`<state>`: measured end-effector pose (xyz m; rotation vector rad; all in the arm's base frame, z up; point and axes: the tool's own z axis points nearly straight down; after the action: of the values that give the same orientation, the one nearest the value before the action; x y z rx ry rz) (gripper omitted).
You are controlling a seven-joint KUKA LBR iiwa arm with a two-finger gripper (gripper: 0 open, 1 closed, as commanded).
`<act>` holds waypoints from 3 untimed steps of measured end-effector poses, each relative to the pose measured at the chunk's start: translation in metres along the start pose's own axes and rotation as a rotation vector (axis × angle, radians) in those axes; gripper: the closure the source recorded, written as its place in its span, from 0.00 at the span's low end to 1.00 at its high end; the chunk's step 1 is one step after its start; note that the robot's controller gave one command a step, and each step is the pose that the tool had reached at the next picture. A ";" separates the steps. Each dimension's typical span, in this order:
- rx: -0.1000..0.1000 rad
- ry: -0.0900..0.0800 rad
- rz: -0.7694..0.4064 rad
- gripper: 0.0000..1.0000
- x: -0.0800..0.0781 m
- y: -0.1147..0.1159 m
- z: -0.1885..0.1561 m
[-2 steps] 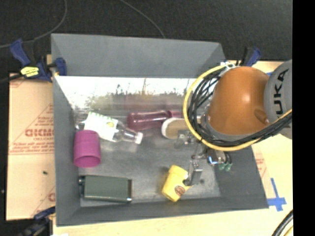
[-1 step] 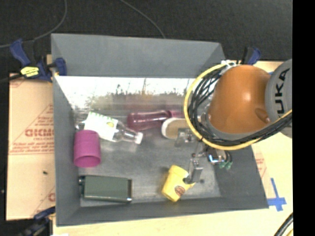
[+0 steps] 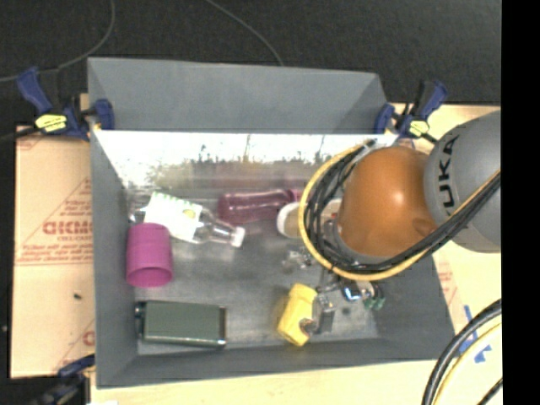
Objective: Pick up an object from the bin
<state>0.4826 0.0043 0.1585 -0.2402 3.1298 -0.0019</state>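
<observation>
Currently end effector (image 3: pixel 327 312) down at chunky yellow plastic piece (image 3: pixel 293 317), front-right of grey metal bin (image 3: pixel 236 95); can't tell its opening.

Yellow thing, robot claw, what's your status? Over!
Gripper low beside yellow block, bin's front right. Hold not confirmed. Dark flat box apart, to the left.

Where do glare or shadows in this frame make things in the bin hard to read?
Camera view: a bright white glare band runs along the back wall of the bin; the clear bottle partly washes out against the shiny floor; the pink cup and dark box look evenly lit; the end effector beside the yellow block sits in dimmer light under the arm.
</observation>
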 end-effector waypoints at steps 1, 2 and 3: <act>-0.002 0.004 -0.032 0.00 0.002 -0.001 0.011; 0.000 0.001 -0.183 0.00 -0.018 -0.018 -0.078; 0.002 -0.007 -0.329 0.00 -0.013 -0.044 -0.026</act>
<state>0.5016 -0.0367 0.1847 -0.7481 3.0419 -0.0044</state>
